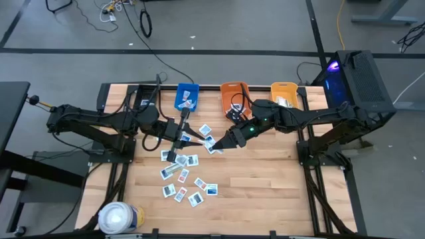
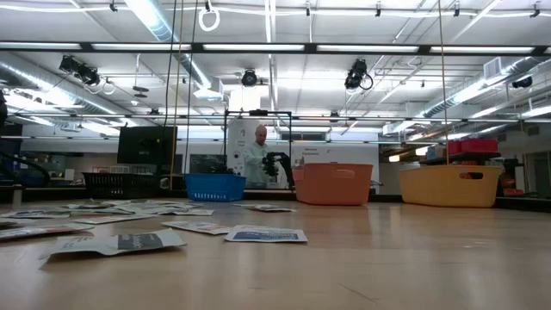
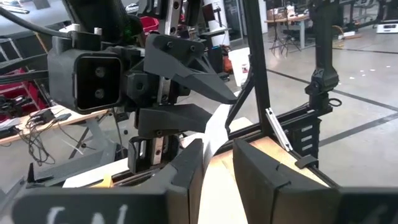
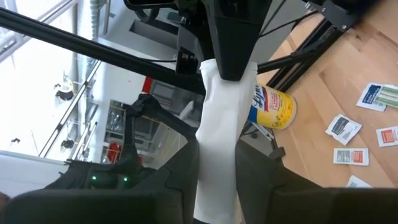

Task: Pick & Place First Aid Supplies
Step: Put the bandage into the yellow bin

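Right wrist view: right gripper (image 4: 217, 168) pinching white packet (image 4: 217, 134), long axis out along fingers; left gripper (image 4: 229, 59) clamped on far end. Held mid-air over bench middle, nearest blue bin (image 1: 187, 97). Other packets (image 1: 180, 174) scattered toward front-left.

Packet (image 4: 217, 143) ends hidden by pincers.

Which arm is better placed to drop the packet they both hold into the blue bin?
Probably left: the left fingers grip the packet, and the blue bin lies nearer that arm.
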